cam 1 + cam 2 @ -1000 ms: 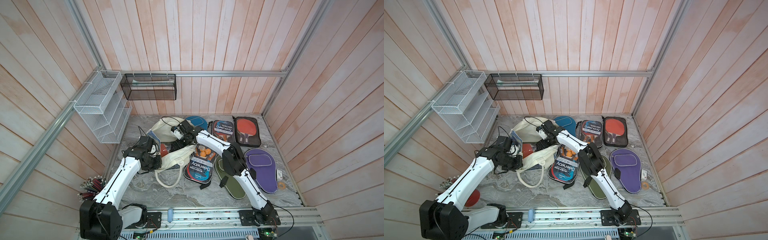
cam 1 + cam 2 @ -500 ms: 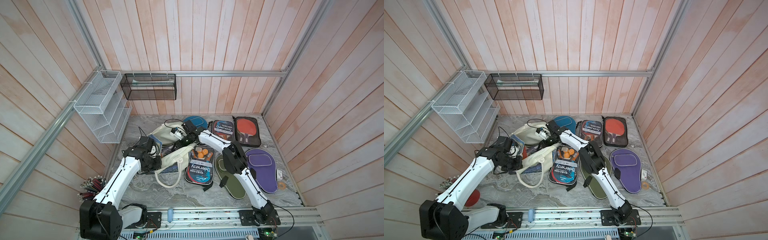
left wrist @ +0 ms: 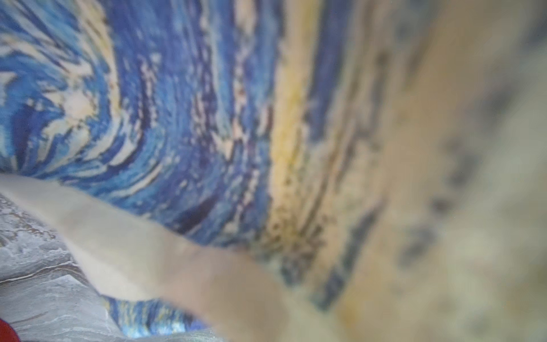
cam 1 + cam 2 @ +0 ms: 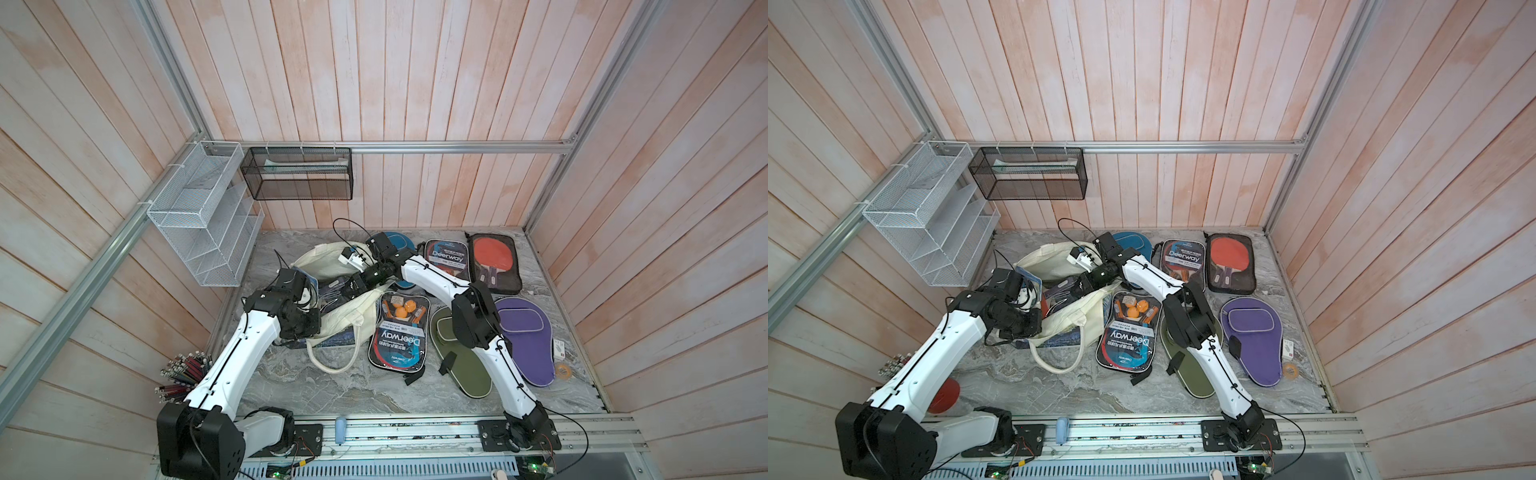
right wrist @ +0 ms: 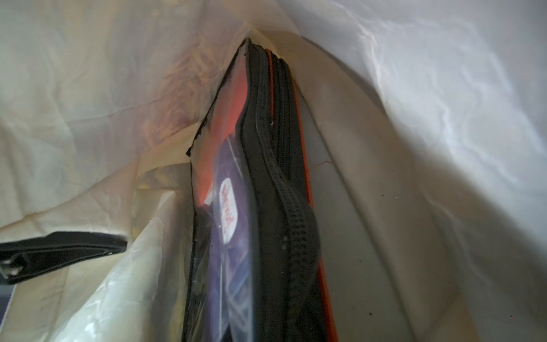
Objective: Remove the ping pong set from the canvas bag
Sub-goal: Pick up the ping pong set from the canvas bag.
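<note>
My right pincer [image 4: 349, 288] is pushed into the mouth of the large cream canvas bag [image 4: 347, 319] with the blue-and-yellow swirling print, and its jaws are clenched; its fingers are out of frame in every view, so I cannot tell whether they pinch anything; the right wrist view shows what lies inside: a black zippered ping pong set [image 5: 275, 192] with a clear window over red and purple, standing on edge between cream cloth walls; in both top views a good part of it shows at the bag's mouth, by the pincer; the bag lies slumped on the grey marbled table [image 4: 332, 395], left of centre, one handle looped towards the near edge; my left pincer [image 4: 312, 329] is clenched too, low against the bag's near-left side; its wrist view is filled by the blurred print and a cream handle, so what it holds I cannot make out; a second black case with orange balls [image 4: 400, 332] lies just right of the bag, outside it.
</note>
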`<state>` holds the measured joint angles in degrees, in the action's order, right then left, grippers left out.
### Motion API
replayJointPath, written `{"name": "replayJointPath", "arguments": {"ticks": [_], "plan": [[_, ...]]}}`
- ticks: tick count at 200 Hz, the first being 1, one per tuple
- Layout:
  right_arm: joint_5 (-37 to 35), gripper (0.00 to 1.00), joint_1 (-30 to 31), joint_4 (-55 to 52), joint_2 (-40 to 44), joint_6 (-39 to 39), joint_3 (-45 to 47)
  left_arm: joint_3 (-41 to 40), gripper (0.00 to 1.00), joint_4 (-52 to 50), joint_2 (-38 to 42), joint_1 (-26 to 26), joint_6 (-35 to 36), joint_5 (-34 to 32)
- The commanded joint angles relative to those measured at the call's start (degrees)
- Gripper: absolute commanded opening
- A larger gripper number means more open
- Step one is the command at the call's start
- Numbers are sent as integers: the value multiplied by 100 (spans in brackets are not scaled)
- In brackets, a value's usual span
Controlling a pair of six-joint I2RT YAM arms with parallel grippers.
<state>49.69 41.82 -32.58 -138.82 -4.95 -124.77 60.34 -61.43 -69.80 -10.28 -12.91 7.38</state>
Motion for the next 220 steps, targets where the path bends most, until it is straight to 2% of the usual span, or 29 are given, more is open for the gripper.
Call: {"name": "replayJointPath", "arguments": {"ticks": [1,17,48,68,113,164,220], "plan": [[339,0,-83,617,876,152,-3,271,0,774,222,6,-92,-862],[270,0,-183,950,1156,97,107,252,0,1350,404,183,-103,-1195],[199,0,-471,1675,1581,-188,219,105,0,2227,590,750,-182,-1180],[158,0,-631,1968,1767,-359,81,22,0,2419,569,755,-133,-1369],[49,0,-967,1906,2213,-308,-119,-333,0,2669,664,752,-190,-1405],[587,0,-1192,2039,2496,-463,-30,-689,0,2752,795,756,-314,-1419],[416,0,-1478,2027,3194,-305,560,-782,0,2763,961,780,-344,-1636]]}}
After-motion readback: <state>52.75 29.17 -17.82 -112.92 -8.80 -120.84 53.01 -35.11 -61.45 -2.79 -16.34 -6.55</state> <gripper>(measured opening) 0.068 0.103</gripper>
